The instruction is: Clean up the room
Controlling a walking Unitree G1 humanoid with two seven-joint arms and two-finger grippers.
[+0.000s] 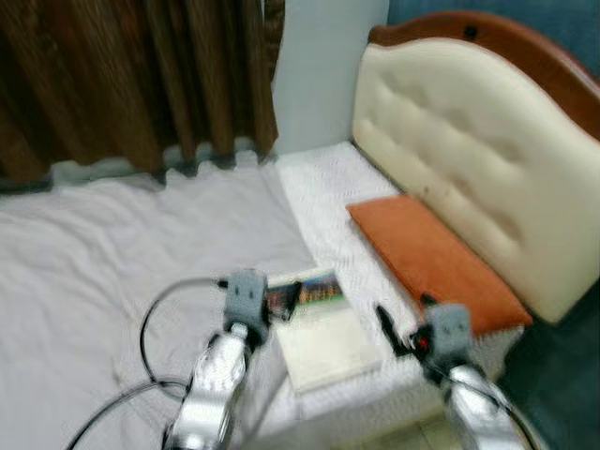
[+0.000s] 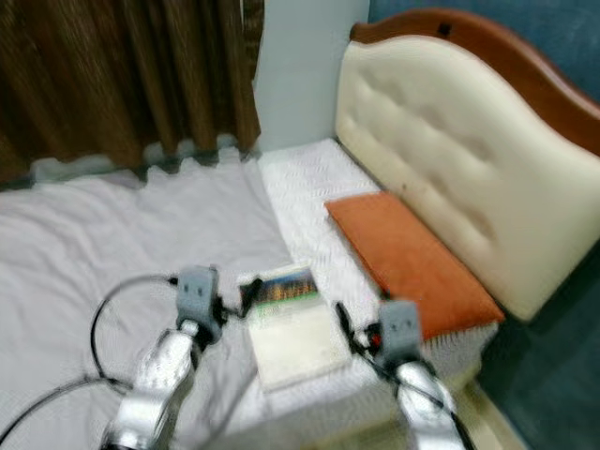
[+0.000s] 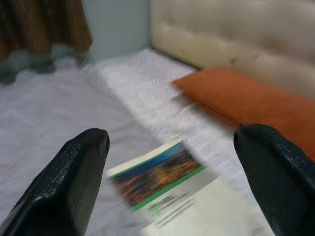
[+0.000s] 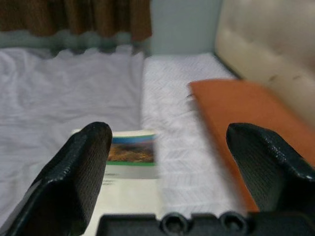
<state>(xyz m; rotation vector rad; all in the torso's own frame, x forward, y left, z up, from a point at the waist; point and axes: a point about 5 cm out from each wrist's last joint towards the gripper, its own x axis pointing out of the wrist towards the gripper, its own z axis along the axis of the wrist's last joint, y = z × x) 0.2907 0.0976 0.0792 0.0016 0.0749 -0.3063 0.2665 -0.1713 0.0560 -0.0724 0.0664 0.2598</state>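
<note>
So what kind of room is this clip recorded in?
Almost certainly a bedroom. A bed with a white sheet runs up to a cream tufted headboard, an orange pillow lies against it, and brown curtains hang behind. A book lies on the bed.

Light is soft, even, indoor-type; no hard glare. Head views slightly smeared throughout w/ motion blur: headboard [image 1: 469,141] tufts & curtain [image 1: 131,84] folds look mushy, book [image 1: 319,328] cover print unreadable. Curtain dark, little light coming thru. Faint shadows only, in bedsheet [image 1: 122,253] wrinkles. Wrist views: black fingers [image 3: 64,187] close & fairly sharp, textured grip visible; book & orange pillow [image 3: 246,105] behind them blurred. Colors a bit washed, cool tint on whites.
</note>
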